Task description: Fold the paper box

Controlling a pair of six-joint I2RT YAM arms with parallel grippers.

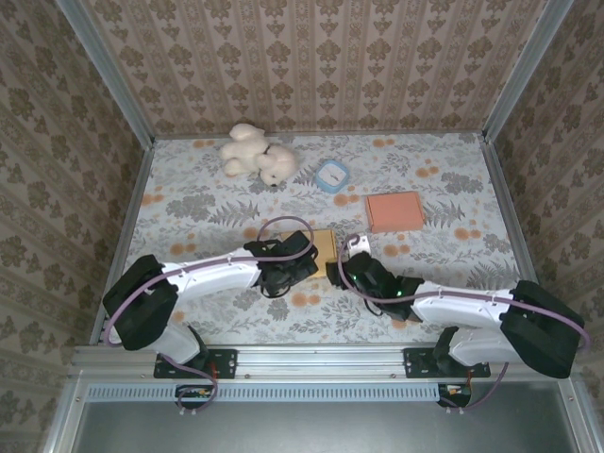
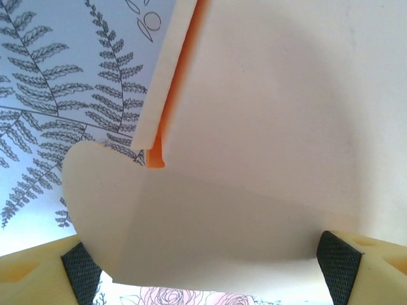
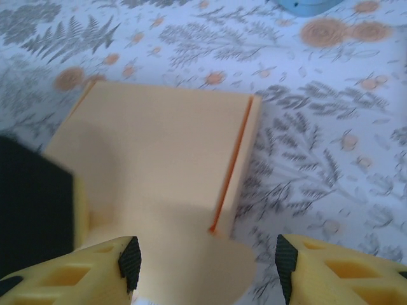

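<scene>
From above, my left gripper covers the left edge of the box, so where its tips meet the card is hidden there. In the left wrist view the jaws stand wide apart. A rounded flap lies flat between the fingers. The frame shows the flap's lower edge, but I cannot tell whether the pads touch it. An orange strip runs along a raised panel edge.

The box sits on the table at the near middle, between my two grippers. My right gripper hides its near right corner from above. The right wrist view is blurred. There the jaws are apart, with the same rounded flap between them and a gap before the right finger. A dark shape at the left is probably my other gripper.

Farther back lie a toy, a dish and an orange box, all well apart from the box.
</scene>
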